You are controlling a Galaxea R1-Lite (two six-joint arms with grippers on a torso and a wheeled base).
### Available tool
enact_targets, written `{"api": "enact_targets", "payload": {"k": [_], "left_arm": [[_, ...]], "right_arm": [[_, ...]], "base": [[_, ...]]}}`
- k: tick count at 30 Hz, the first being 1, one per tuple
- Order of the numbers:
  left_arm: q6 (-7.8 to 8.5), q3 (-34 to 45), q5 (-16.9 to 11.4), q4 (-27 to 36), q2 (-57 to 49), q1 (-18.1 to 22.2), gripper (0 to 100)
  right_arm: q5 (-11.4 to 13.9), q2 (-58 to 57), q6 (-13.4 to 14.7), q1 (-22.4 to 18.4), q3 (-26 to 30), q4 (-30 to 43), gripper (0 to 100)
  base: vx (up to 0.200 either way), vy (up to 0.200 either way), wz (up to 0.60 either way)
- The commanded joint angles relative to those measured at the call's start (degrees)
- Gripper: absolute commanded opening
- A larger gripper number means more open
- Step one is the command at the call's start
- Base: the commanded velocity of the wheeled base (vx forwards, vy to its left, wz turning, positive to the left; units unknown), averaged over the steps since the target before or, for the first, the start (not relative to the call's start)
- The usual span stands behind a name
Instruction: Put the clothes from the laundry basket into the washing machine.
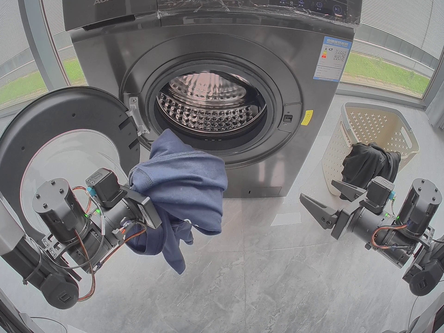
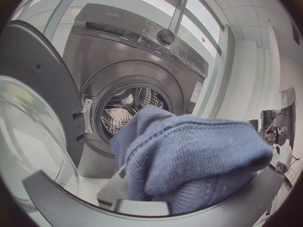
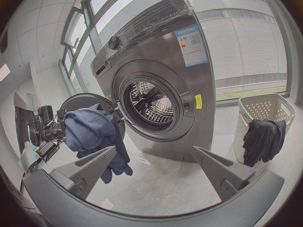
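Observation:
A blue garment [image 1: 185, 181] hangs bunched over my left gripper [image 1: 150, 211], which is shut on it just below and left of the washing machine's open drum [image 1: 210, 100]. The cloth covers the fingers; in the left wrist view the blue garment [image 2: 189, 155] lies in front of the drum mouth [image 2: 126, 111]. A black garment [image 1: 367, 163] drapes over the near rim of the cream laundry basket [image 1: 384, 126], right of the machine. My right gripper [image 1: 319, 190] is open with nothing between its fingers, well above the floor just left of the basket. From the right wrist view, the right gripper [image 3: 153, 150] faces the machine.
The round machine door [image 1: 60, 130] stands swung wide open to the left, close behind my left arm. Grey tiled floor [image 1: 268, 264] spreads free in front of the machine. Windows run behind the machine and the basket.

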Motion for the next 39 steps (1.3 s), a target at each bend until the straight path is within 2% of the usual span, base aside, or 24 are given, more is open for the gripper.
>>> {"api": "enact_targets", "payload": {"k": [1, 13, 25, 34, 39], "left_arm": [[-0.32, 0.4, 0.1, 0.0, 0.6, -0.5, 0], [-0.41, 1.2, -0.2, 0.0, 0.1, -0.4, 0], [-0.14, 1.8, -0.3, 0.0, 0.5, -0.7, 0], [-0.41, 2.1, -0.3, 0.0, 0.7, -0.7, 0], [-0.32, 2.1, -0.3, 0.0, 0.7, -0.7, 0]], "right_arm": [[0.0, 0.2, 0.1, 0.1, 0.0, 0.0, 100], [0.0, 1.0, 0.1, 0.4, 0.6, -0.1, 100], [-0.7, 1.2, 0.3, 2.0, 0.9, 0.0, 100], [-0.8, 1.9, 0.6, 3.4, 1.0, 0.0, 100], [-0.9, 1.9, 0.7, 4.2, 1.1, 0.0, 100]], "base": [[0.000, 0.000, 0.00], [0.000, 0.000, 0.00], [0.200, 0.000, 0.00], [0.000, 0.000, 0.00], [0.200, 0.000, 0.00]]}}
